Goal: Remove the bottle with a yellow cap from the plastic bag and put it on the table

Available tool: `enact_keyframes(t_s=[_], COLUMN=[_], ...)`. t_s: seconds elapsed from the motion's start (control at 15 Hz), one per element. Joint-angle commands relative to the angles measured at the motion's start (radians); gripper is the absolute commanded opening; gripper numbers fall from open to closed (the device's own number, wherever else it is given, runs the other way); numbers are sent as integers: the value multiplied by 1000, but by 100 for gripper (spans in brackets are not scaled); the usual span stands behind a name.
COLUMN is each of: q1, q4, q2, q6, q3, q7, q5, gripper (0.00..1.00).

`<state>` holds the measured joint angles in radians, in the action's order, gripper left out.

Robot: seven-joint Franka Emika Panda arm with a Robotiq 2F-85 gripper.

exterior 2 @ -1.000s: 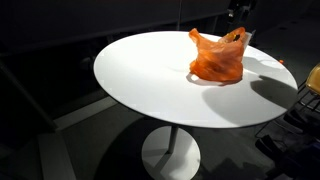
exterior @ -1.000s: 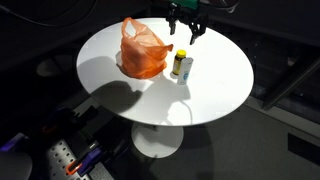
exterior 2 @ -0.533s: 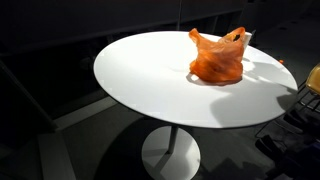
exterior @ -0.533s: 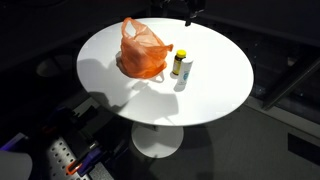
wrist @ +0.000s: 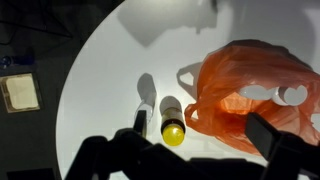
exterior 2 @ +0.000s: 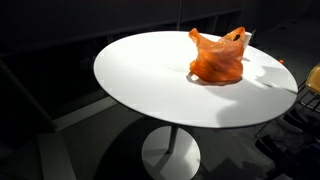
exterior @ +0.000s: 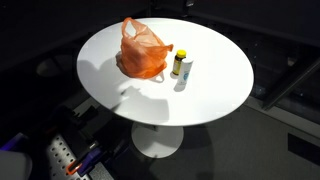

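A round white table (exterior: 215, 90) on a pedestal appears in both exterior views. In an exterior view, a crumpled orange plastic bag (exterior: 145, 52) sits toward the tabletop's 10 o'clock. A small bottle with a yellow cap (exterior: 181, 66) stands upright on the bare top, outside the bag and just beside it at its 4 o'clock. Wrist view, from above: the bottle is at the bag's 9 o'clock, with its cap toward the camera. The dark gripper (wrist: 200, 140) hangs over both with its 2 fingers (wrist: 128, 145) spread wide apart, holding nothing.
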<state>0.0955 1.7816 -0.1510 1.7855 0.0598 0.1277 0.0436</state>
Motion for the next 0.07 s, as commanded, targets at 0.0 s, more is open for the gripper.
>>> enact_keyframes(t_s=[0.0], q1=[-3], q4=[-1], q2=[0], q6=[-2], q3=[3], q7=[0], q5=[-1], gripper=[100])
